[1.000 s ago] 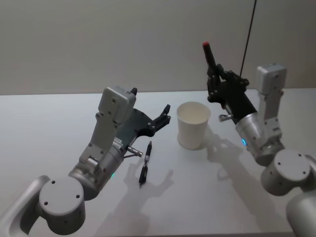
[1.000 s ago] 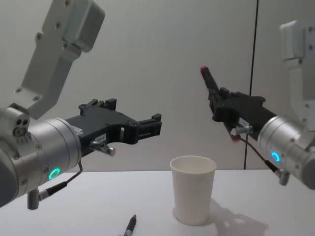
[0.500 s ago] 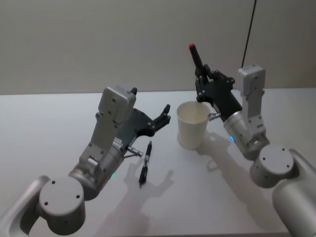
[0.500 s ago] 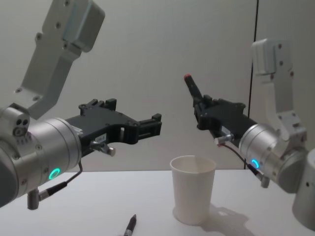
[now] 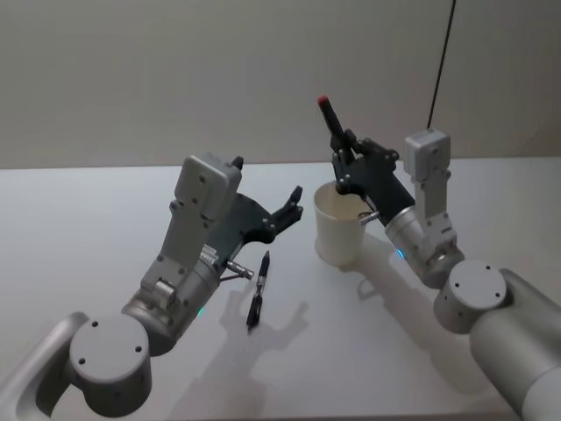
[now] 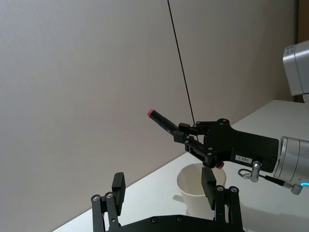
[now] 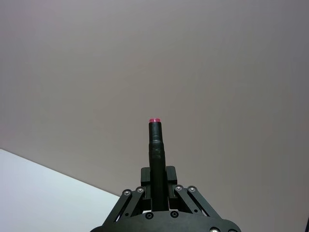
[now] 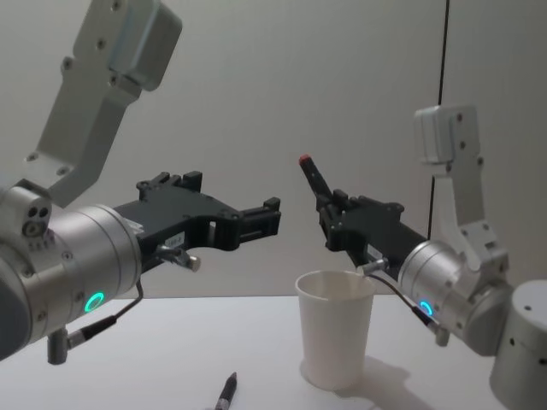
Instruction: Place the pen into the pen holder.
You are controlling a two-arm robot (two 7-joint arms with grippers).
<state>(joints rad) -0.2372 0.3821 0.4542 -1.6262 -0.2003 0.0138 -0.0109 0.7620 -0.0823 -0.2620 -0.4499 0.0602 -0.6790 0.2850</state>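
Nearest the robot, a black pen (image 5: pixel 257 289) lies flat on the white table (image 5: pixel 79 219), pointing roughly away from the robot, well to the left of the cup and not touching it. In the chest view just its end shows at the bottom edge (image 8: pixel 226 391).

Above and just beyond that pen hangs the left gripper (image 5: pixel 287 209), raised off the table and reaching toward the cup. Its two fingers (image 6: pixel 118 186) stand apart with nothing between them.

Next comes the pen holder, a white paper cup (image 5: pixel 337 235), standing upright on the table with its mouth open upward.

Over the cup's far right rim hovers the right gripper (image 5: pixel 344 160), clamped on a second pen, a black one with a red cap (image 5: pixel 330 116). This pen is tilted, with its red end up and leaning toward the robot's left, well above the cup. From the chest view the gripper (image 8: pixel 329 207) sits just above the cup's rim (image 8: pixel 335 282).

Behind everything is a plain grey wall with a thin black cord (image 5: pixel 443 53) running down it.
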